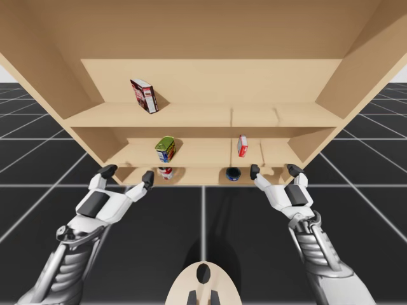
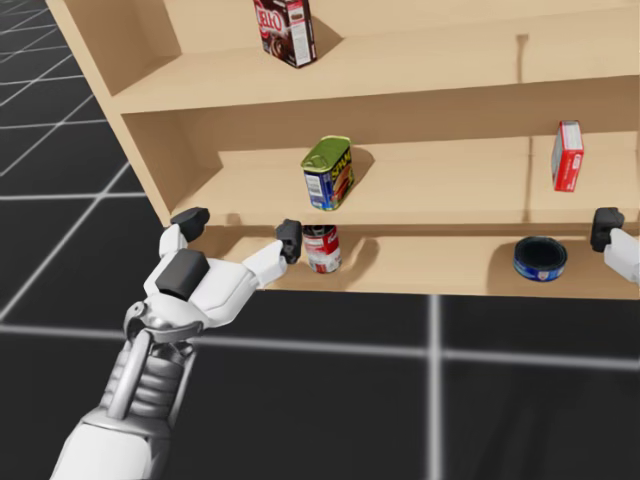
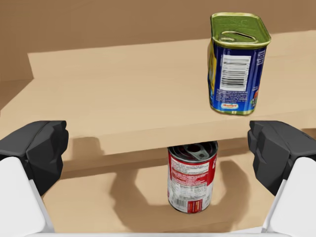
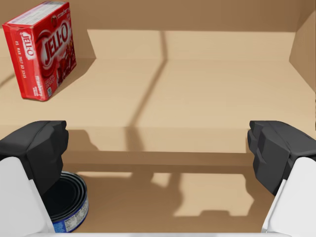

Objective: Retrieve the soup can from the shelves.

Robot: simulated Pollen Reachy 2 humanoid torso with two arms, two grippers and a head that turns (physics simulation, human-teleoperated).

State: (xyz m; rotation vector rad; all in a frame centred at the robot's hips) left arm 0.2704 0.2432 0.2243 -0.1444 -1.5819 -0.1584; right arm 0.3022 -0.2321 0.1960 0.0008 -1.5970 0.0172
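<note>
Left tool (image 3: 157, 148): released, fingers spread wide, nothing gripped; held at the front of the wooden shelves (image 1: 191, 117).
Soup can: red-and-white cylindrical metal can (image 3: 191, 175), stood upright on the bottom shelf, ahead of the left tool and lower, nearer its inner finger; not touched.
Tin above: blue-and-yellow rectangular tin with green lid (image 3: 236, 64), seen on the middle shelf, ahead of and above the same finger.
Right tool (image 4: 157, 148): released, fingers wide apart, nothing gripped.
Flat can: low round blue can (image 4: 66, 202), found on the bottom shelf just ahead of the right tool's inner finger.
Small box: red cardboard box (image 4: 42, 49), set on the middle shelf, above the flat can.
Top shelf: dark red-and-white box (image 1: 144, 95), well above the left tool.
</note>
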